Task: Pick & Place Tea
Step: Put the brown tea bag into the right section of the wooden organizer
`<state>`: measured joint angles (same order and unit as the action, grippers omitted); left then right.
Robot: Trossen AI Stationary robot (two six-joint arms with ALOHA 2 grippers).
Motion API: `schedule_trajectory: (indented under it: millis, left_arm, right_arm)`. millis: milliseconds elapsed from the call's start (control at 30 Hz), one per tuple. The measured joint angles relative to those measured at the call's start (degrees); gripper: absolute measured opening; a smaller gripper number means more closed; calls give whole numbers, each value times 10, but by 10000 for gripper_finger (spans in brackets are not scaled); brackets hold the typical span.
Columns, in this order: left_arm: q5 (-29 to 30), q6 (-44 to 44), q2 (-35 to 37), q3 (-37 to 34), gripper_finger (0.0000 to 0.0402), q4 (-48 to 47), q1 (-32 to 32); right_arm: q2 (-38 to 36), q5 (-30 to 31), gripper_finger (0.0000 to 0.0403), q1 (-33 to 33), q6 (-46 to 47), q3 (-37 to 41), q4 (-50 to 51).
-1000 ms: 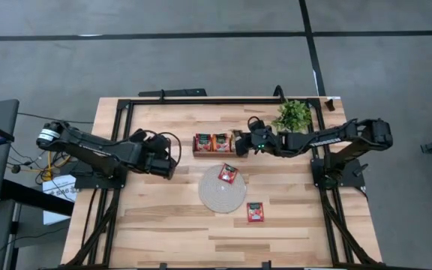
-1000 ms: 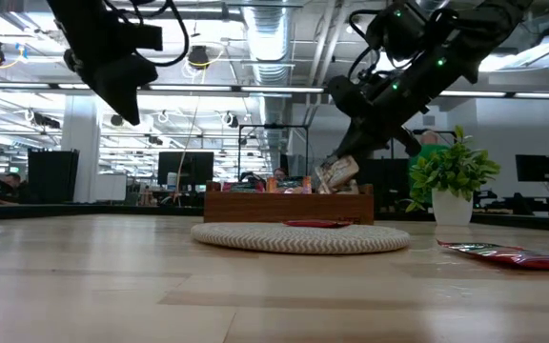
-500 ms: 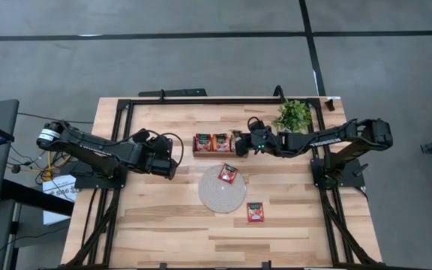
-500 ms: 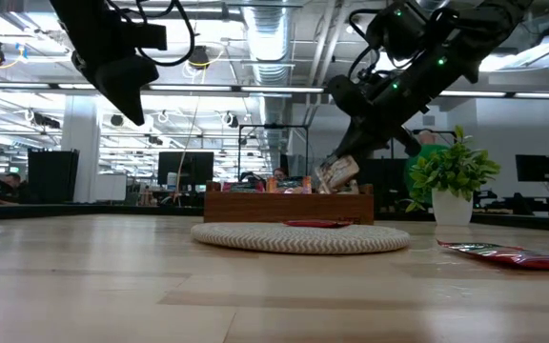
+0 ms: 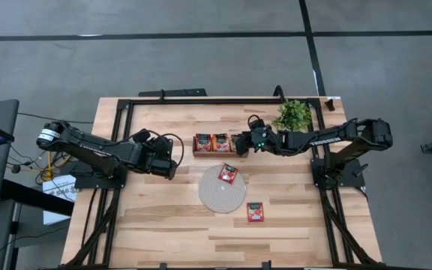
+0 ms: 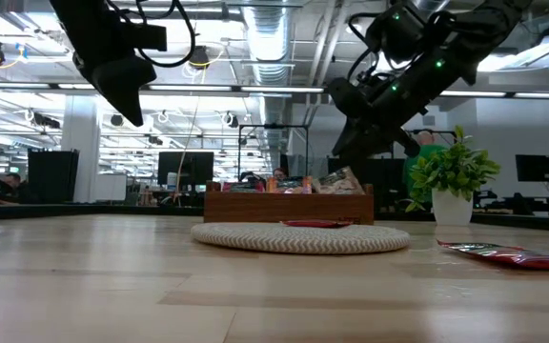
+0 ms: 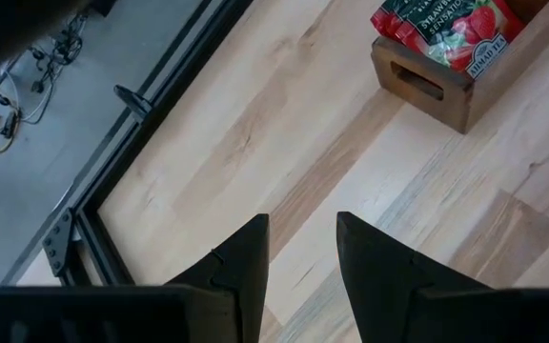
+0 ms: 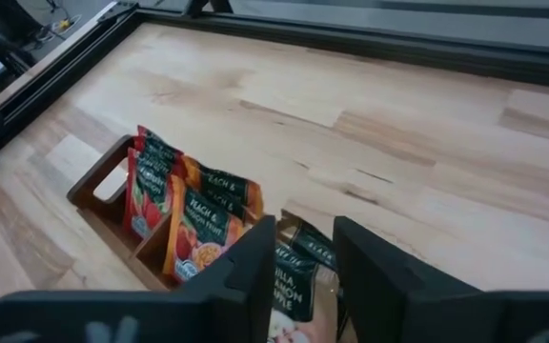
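The brown wooden tray (image 5: 221, 154) stands at the far middle of the table. Red tea sachets (image 8: 146, 191) stand in one end compartment and orange ones (image 8: 198, 238) in the middle one. My right gripper (image 8: 305, 257) hangs open just over the other end compartment. A pale sachet (image 8: 294, 278) lies tilted there, resting on the tray wall (image 6: 336, 179). One sachet (image 5: 228, 174) lies on the round mat (image 5: 217, 196), and another (image 5: 256, 213) lies flat on the table. My left gripper (image 5: 174, 161) hovers open, left of the tray.
A potted plant (image 5: 292, 115) stands at the far right, close behind my right arm. A black frame (image 5: 201, 100) runs along the table's edges. Bare wood (image 5: 163, 225) stretches across the near half and the left of the table.
My right gripper has opened and let go of the pale sachet. The sachet, held tilted above the tray before, has dropped into the tray's end compartment and leans there. The arm itself has stayed in place.
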<state>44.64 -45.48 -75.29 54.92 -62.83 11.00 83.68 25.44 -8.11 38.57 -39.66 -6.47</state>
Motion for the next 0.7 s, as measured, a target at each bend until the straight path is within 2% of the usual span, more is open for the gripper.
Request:
schedule_trajectory:
  millis: [233,467,567,700]
  left_arm:
    - [0,11,0,0,118,0,0]
    - [0,11,0,0,118,5,0]
    - [0,11,0,0,118,9,0]
    - [0,11,0,0,118,14,0]
  right_arm:
    - [0,1,100,-3,-32,0,-10]
    - [0,0,37,-16,-53,0,-12]
    - [0,-28,8,-32,-70,-9,-11]
    - [0,-42,7,-51,-77,-38,38]
